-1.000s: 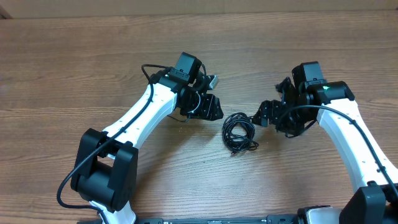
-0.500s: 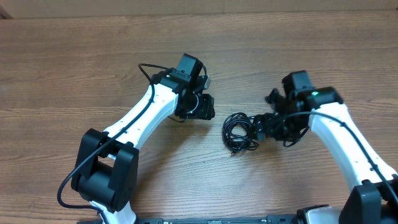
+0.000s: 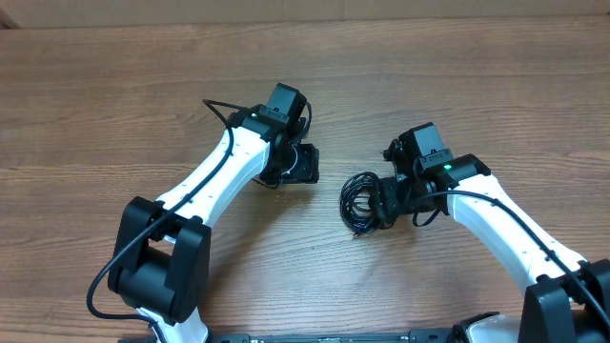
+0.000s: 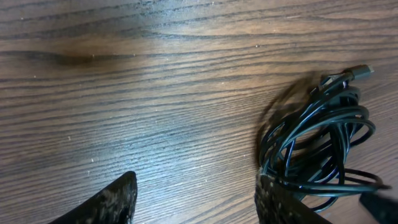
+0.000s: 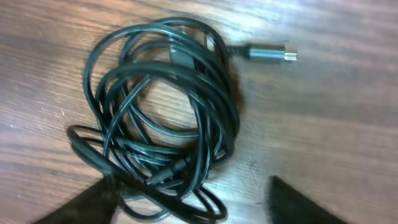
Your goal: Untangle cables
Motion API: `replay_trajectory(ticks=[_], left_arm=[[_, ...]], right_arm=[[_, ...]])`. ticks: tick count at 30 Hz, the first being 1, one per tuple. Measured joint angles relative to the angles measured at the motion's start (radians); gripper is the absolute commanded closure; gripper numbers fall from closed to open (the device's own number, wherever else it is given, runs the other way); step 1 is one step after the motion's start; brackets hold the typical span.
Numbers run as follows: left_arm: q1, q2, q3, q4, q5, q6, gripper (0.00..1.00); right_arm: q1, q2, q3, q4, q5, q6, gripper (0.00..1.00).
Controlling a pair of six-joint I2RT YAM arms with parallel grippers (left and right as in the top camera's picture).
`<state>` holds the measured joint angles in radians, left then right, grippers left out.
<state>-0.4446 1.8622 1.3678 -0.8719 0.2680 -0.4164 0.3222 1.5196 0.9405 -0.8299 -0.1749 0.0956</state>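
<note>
Overhead view. Bare wood-grain table [image 3: 95,95] across the whole frame. Just right of centre, the cables [image 3: 363,202]: a small dark coil of black loops lying flat on the wood. Right gripper [image 3: 386,198] at the coil's right edge, its black body covering that side; touching or just short of it, impossible to tell from here. Left gripper [image 3: 303,164] up and left of the coil, near but apart, bare wood between. White left arm [image 3: 205,186] and right arm [image 3: 505,229] slanting down to the lower corners, both bases cut off by the bottom edge.

Left wrist view. Two dark fingertips [image 4: 115,202] at the bottom edge, spread apart, only wood between them: jaws open and empty. Cables at right, loops overlapping, ending just inside the right and bottom edges. Small plug end [image 4: 360,71] poking out at upper right.

Right wrist view. Cables over left and centre, loops crossing many times, order of crossings hard to follow. Silver-tipped plug [image 5: 273,54] at upper right, lying clear of the coil. Blurred fingertips in both bottom corners, wide apart, lowest loops between them: jaws open, clasping nothing. Lowest loops clipped by the bottom edge.
</note>
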Motion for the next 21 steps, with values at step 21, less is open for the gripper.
replay_trajectory(ticks=[21], left_arm=[[0.0,0.0,0.0,-0.012,0.026,-0.004,0.23]], right_arm=[[0.0,0.0,-0.046,0.141,-0.087,-0.018,0.36]])
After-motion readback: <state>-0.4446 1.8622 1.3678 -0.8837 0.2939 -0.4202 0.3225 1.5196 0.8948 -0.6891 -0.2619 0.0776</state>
